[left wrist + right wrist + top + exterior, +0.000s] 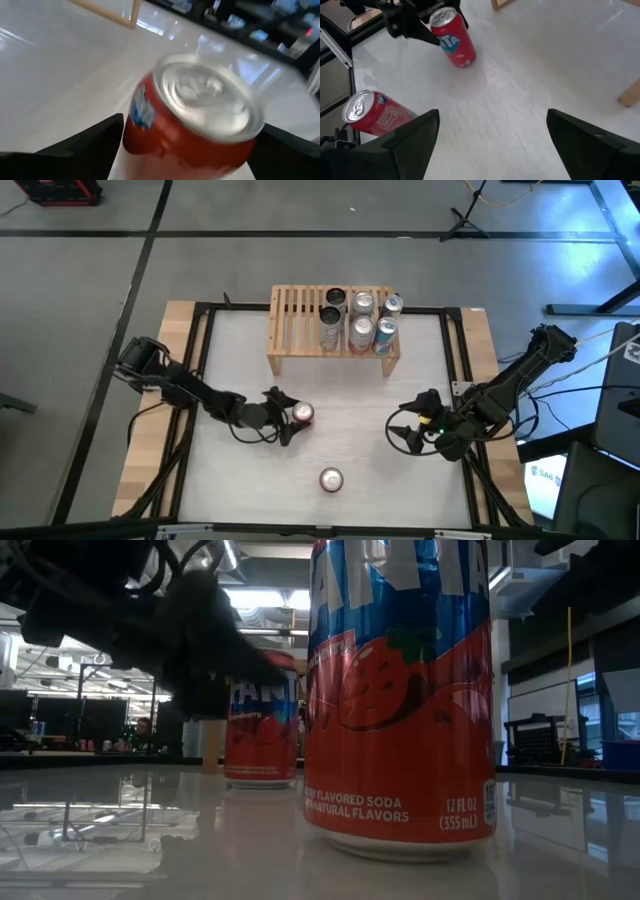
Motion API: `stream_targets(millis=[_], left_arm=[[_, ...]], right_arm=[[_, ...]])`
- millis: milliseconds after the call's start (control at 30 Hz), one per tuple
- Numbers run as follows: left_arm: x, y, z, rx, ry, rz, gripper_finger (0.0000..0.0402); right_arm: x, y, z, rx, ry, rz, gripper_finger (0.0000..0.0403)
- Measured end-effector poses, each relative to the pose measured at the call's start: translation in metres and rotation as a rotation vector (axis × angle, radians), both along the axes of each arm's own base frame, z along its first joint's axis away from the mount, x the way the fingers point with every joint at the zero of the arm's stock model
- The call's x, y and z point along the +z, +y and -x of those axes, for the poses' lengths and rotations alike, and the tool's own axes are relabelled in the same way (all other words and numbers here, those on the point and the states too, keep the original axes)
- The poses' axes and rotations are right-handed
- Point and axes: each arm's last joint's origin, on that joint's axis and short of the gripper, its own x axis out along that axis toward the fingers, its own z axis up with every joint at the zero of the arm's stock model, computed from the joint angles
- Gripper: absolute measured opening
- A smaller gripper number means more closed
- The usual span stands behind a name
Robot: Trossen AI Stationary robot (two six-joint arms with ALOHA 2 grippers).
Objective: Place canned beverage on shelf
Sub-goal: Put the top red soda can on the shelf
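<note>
A red soda can (pixel 303 414) stands upright on the white table, left of centre. My left gripper (pixel 292 417) reaches in from the table's left, open, with one finger on each side of this can (pixel 190 125). A second red can (pixel 331 479) stands alone near the table's near edge and fills the low view (pixel 400 700). The light-wood shelf (pixel 295 320) stands at the far edge, and several cans (pixel 360 320) rest upright on the right part of its slatted top. My right gripper (pixel 405 432) hangs open above the table's right side, with nothing between its fingers (pixel 415 140). My left gripper has its two fingers (pixel 100 137) beside the upper wall (pixel 142 115) of the upright red can, one on each side, coming nearly level from the table's left. Whether the fingers touch the can I cannot tell. The can stands on its base on the table.
Black frame rails (pixel 203 360) and bare wood strips border the white surface on the left and right. The left half of the shelf's top shows bare slats. Open table lies between the two red cans and the shelf. Cables (pixel 600 395) trail off the right side.
</note>
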Motion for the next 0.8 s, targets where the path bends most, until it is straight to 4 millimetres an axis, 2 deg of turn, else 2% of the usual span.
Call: stream_targets(millis=[167, 300, 500, 600, 800], left_arm=[[-0.014, -0.002, -0.008, -0.019, 0.076, -0.085, 0.0342], [-0.013, -0.006, -0.021, -0.027, 0.08, -0.118, 0.0314], [-0.002, -0.001, -0.034, -0.004, 0.029, -0.073, 0.0282], [0.015, 0.0, -0.038, -0.033, -0.016, -0.03, 0.0279], [0.08, 0.003, -0.035, -0.104, -0.072, -0.045, 0.0278]], right_arm=[[0.0, 0.0, 0.0, 0.0, -0.004, -0.003, 0.036], [0.0, 0.0, 0.0, 0.002, -0.005, -0.006, 0.036], [0.0, 0.001, 0.0, 0.01, 0.0, -0.017, 0.036], [0.001, 0.002, -0.001, 0.019, -0.006, -0.024, 0.036], [0.001, 0.002, -0.001, 0.023, -0.004, -0.023, 0.036]])
